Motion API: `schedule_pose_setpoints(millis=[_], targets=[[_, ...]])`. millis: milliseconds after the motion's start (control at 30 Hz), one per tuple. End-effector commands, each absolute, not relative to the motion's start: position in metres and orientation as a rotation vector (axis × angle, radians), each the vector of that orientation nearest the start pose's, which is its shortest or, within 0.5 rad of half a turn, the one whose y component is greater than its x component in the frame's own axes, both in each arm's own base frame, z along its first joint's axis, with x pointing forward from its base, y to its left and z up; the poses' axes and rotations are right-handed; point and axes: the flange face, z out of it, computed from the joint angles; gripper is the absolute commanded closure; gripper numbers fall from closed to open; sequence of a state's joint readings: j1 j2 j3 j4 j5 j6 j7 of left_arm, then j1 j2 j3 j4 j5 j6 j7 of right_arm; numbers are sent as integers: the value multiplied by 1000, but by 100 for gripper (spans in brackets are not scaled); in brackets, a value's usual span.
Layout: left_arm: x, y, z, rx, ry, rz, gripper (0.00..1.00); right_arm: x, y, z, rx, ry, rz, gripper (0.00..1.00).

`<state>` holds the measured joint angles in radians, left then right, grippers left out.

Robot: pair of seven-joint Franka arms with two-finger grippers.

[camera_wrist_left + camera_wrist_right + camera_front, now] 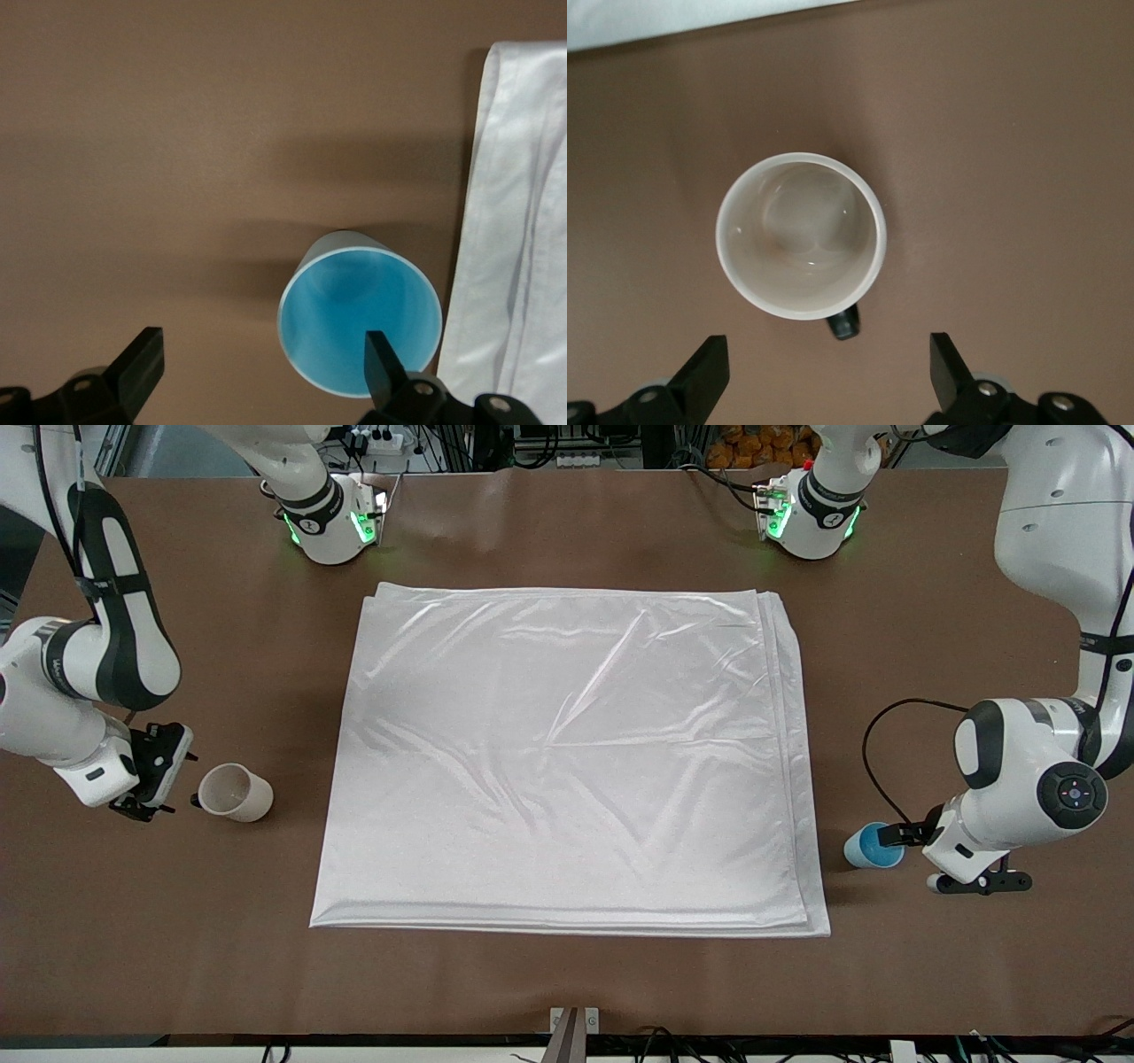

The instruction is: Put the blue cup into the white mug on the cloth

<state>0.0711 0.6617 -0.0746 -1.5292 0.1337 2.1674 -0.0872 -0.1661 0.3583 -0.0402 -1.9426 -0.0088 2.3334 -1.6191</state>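
Observation:
The blue cup (873, 846) stands upright on the bare table beside the cloth (567, 762), at the left arm's end. My left gripper (912, 837) is open right next to it. In the left wrist view one fingertip (383, 359) overlaps the blue cup's (359, 319) mouth and the other is over bare table; the left gripper (263, 359) holds nothing. The white mug (235, 793) stands on the table at the right arm's end, off the cloth. My right gripper (173, 775) is open beside the mug's dark handle (844, 326), the white mug (799, 235) just clear of the right gripper (828, 363).
The folded white cloth lies flat across the middle of the brown table (567, 983), and its edges (523, 221) (656, 18) show in both wrist views. Both arm bases (332, 518) (811, 514) stand farthest from the front camera.

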Motion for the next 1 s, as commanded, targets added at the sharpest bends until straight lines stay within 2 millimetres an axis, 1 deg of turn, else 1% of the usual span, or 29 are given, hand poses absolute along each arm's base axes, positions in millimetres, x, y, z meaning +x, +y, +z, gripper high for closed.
schedule_pose_setpoints(millis=[0,100,333,433,500,567,633,700,733,800,867,900,933,967], targets=[[707,7,268,-3084,-55,15,0,637,-133,291,-2215,-2303,-3,0],[707,5,259,-3085,-47,33,0,647,-133,284,-2109,-2404,-1,0],[706,4,249,-3085,-45,52,0,666,-135,277,-1901,-2592,5,0],[706,4,243,-3085,-45,59,7,666,-139,269,-1833,-2633,16,0],[707,3,243,-3087,-41,54,12,666,-142,268,-1817,-2641,16,0],[706,2,241,-3087,-35,57,22,664,-144,266,-1819,-2635,19,0],[706,2,240,-3087,-31,59,33,661,-154,263,-1837,-2615,22,0],[706,1,237,-3088,-23,64,39,659,-157,262,-1841,-2608,24,0],[706,1,236,-3087,-15,66,46,658,-159,260,-1845,-2602,26,0],[706,1,236,-3087,-15,66,65,655,-166,258,-1856,-2591,28,0],[706,-1,236,-3087,-10,64,78,654,-168,250,-1851,-2580,36,0],[706,-1,236,-3085,-7,63,92,652,-169,246,-1849,-2573,39,0],[707,-2,236,-3084,-3,61,100,649,-170,242,-1850,-2564,41,0],[707,-3,236,-3084,-1,61,100,647,-170,239,-1850,-2557,43,0]])
